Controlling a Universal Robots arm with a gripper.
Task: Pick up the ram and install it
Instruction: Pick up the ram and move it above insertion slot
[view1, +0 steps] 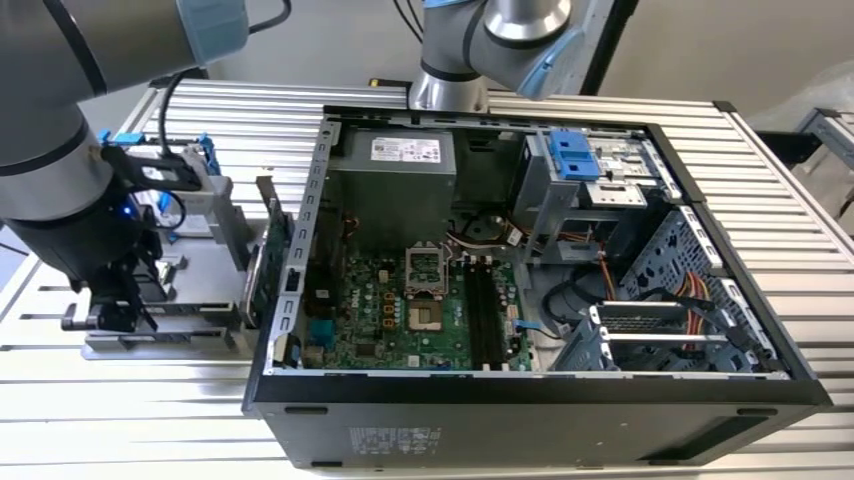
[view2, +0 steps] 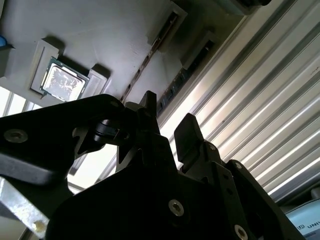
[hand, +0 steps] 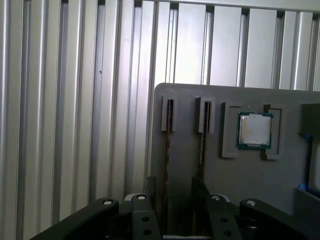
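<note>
My gripper hangs low over a grey parts holder and stands open. Its two black fingers straddle the holder's long narrow slot. In that slot a thin strip sits edge-on, which looks like the ram; the same ram shows as a brownish edge in the second wrist view, just beyond the gripper. In the exterior view the gripper is down at the holder, on that view's left of the open computer case. The motherboard's black slots lie bare.
A processor chip rests in a pocket of the holder, beside a second narrow slot. A green expansion card stands upright between holder and case. Cables and a drive cage crowd the case's far side. Ribbed aluminium table lies all around.
</note>
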